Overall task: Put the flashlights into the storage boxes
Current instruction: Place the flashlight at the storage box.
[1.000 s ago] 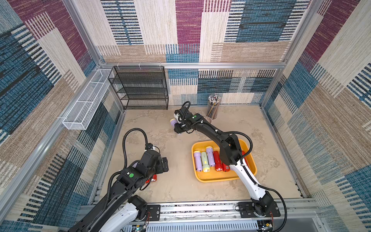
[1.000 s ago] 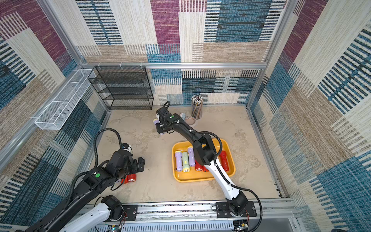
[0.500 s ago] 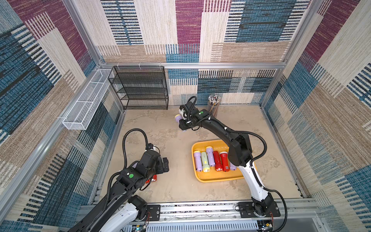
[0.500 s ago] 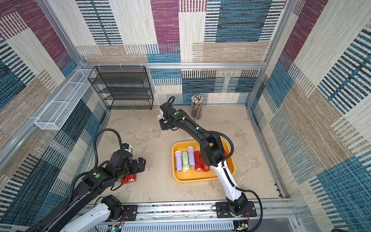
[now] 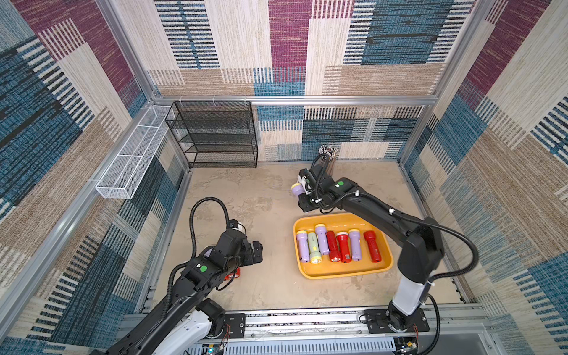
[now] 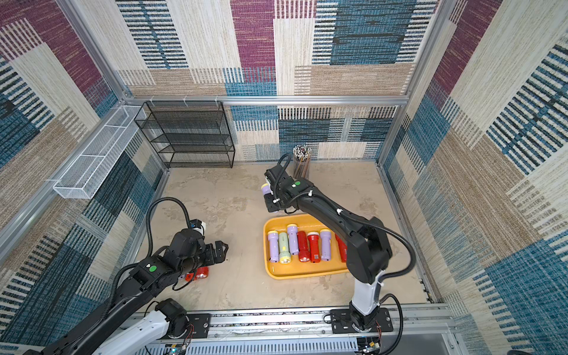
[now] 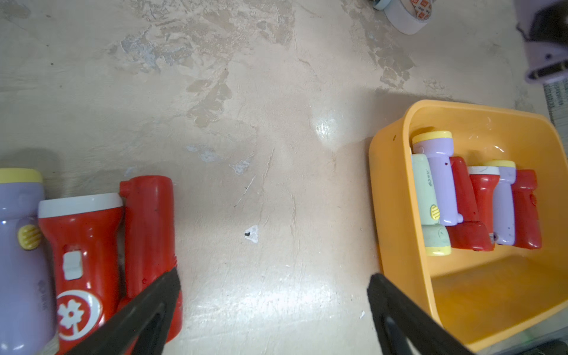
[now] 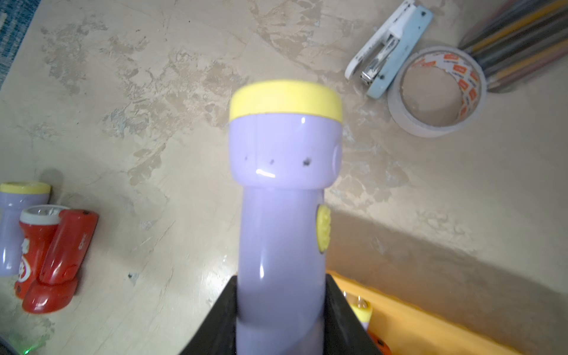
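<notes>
1. I can read no writing outright. The red flashlight [image 7: 78,246] on the table bears a white flower emblem. The pale green flashlight [image 7: 425,190] in the tray [image 7: 387,196] has grey print too small to read. The tape roll [image 8: 436,92] shows orange printed patches inside, illegible.
2. My right gripper [image 8: 281,307] is clamped on the handle of a lilac flashlight [image 8: 282,184]. Its long axis runs straight out from my jaws, yellow head outermost, yellow switch on one side. In both top views it sits just past the tray's far edge, head pointing toward the left wall.
3. In the tray a row of flashlights [image 5: 341,246], seven, lies side by side, long axes parallel, heads mixed.
4. My left gripper [image 7: 273,295] is spread wide and empty over bare table. It lies between the tray and three loose torches: the flower one, a plain red flashlight [image 7: 149,230] touching it head-to-tail, and a second lilac flashlight [image 7: 18,246].
5. A stapler [image 8: 390,52] lies against the tape roll, with pencils [image 8: 522,40] beside them. My right arm [image 5: 384,215] crosses above the tray's far right corner.
</notes>
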Motion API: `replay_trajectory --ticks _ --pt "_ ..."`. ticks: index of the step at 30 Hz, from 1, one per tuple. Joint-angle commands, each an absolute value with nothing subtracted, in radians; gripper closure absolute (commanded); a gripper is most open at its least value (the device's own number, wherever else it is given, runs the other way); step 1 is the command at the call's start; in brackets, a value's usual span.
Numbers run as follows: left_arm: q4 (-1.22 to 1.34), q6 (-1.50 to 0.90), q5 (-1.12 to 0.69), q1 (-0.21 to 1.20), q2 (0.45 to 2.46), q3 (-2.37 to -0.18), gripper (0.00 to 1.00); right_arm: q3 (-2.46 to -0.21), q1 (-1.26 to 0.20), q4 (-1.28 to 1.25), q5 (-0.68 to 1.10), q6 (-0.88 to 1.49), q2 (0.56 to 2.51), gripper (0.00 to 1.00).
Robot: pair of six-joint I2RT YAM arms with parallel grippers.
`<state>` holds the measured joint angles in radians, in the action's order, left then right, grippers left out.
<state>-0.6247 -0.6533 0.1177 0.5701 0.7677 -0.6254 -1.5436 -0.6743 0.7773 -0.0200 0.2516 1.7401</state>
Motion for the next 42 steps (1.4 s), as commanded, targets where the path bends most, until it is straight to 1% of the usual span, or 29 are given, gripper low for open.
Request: replay_trajectory --ticks 1,5,10,17,23,37,42 --pt "-0.551 -0.689 0.059 0.570 0.788 -0.612 0.01 -1.383 -0.677 0.731 -0.059 0.318 1.602 0.63" --pt "-0.505 -0.707 -0.005 0.571 0.827 -0.613 0.01 -1.172 -0.677 0.721 -0.095 0.382 1.424 0.62" --pt "-0.452 -0.722 -0.079 0.579 0.862 -0.615 0.02 -0.968 -0.675 0.715 -0.113 0.467 1.257 0.60" --pt "-0.452 -0.727 -0.083 0.595 0.867 -0.621 0.03 -0.805 -0.675 0.697 -0.100 0.545 1.131 0.60" --pt "-0.454 -0.739 -0.078 0.605 0.867 -0.614 0.03 -0.793 -0.676 0.690 -0.103 0.568 1.137 0.59" --pt "-0.450 -0.725 -0.060 0.609 0.880 -0.601 0.03 -0.758 -0.674 0.644 -0.129 0.618 1.245 0.56" --pt "-0.451 -0.716 -0.057 0.609 0.888 -0.598 0.03 -0.762 -0.668 0.646 -0.141 0.614 1.279 0.51"
